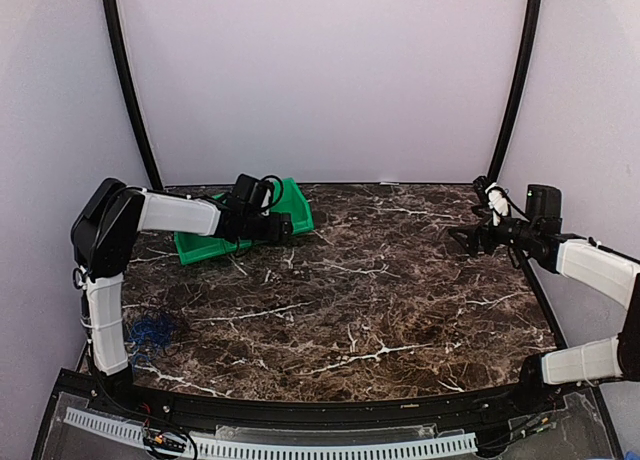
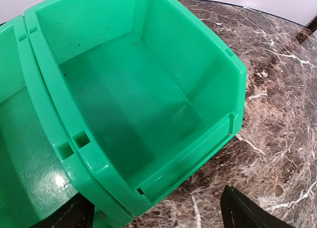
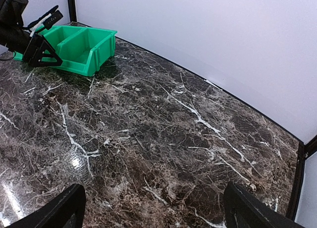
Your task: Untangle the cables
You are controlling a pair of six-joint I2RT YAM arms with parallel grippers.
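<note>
A green bin (image 1: 297, 212) sits at the upper left of the top view, on the far left part of the table (image 1: 380, 300). The left arm (image 1: 170, 212) reaches across it. In the left wrist view one compartment (image 2: 133, 104) fills most of the frame. Its smooth green floor shows only a few tiny dark specks and faint scuffs. A second compartment (image 2: 20, 153) runs down the left edge with a glossy reflection on its floor, and no cable shows in either. The left gripper (image 2: 156, 208) hangs over the bin's near corner with its jaws spread wide. One black fingertip is at the lower left of the frame and the other is at the lower right over the stone. Whether either fingertip touches the plastic cannot be told. The right gripper (image 3: 156, 213) also stands wide, with only marble between its two dark fingers, and it is well apart from the bin (image 3: 99, 59), which appears at the upper left of its view. The blue cable (image 1: 152, 330) lies in a loose bunch at the lower left of the top view, on the table just beside the left arm's upright link and well apart from the bin. The black cable cannot be made out against the dark stone. The table is dark brown marble with white veins and glossy highlights. Plain pale walls enclose it on three sides, and black curved poles (image 1: 125, 80) (image 1: 520, 70) rise at the two back corners. A white slotted strip (image 1: 300, 446) runs along the near edge at the bottom of the frame.
</note>
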